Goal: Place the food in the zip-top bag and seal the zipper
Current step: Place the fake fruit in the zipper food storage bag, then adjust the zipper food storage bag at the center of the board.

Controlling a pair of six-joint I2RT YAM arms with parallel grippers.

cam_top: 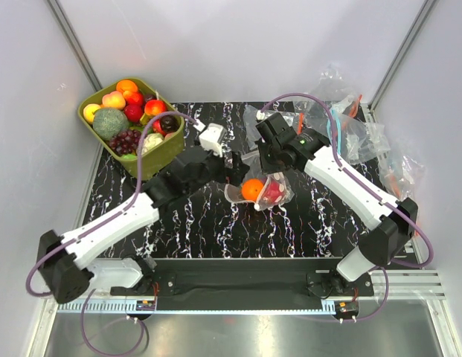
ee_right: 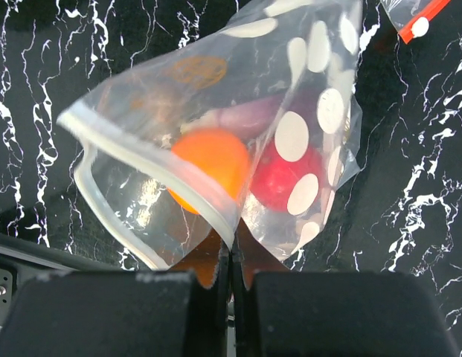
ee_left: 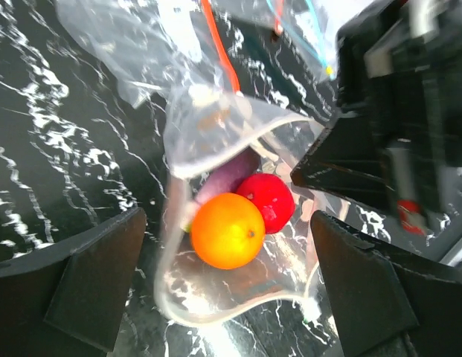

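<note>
The clear zip-top bag (cam_top: 269, 195) (ee_right: 305, 149) with white dots lies mid-table, its mouth gaping toward the left. Inside it sit an orange (ee_left: 227, 230) (ee_right: 210, 172) (cam_top: 252, 189), a red fruit (ee_left: 266, 201) (ee_right: 290, 175) and a purple piece (ee_left: 227, 177). The zipper (ee_right: 152, 171) (ee_left: 216, 316) curves open around the mouth. My right gripper (ee_right: 232, 249) (cam_top: 269, 165) is shut on the upper zipper edge, holding the mouth up. At the mouth, my left gripper (ee_left: 227, 297) (cam_top: 232, 175) stands open and holds nothing.
An olive-green tub (cam_top: 158, 159) with several more fruits and vegetables stands at the back left. Clear undotted bags (cam_top: 350, 123) with orange and blue strips are heaped at the back right. Grey walls close in both sides.
</note>
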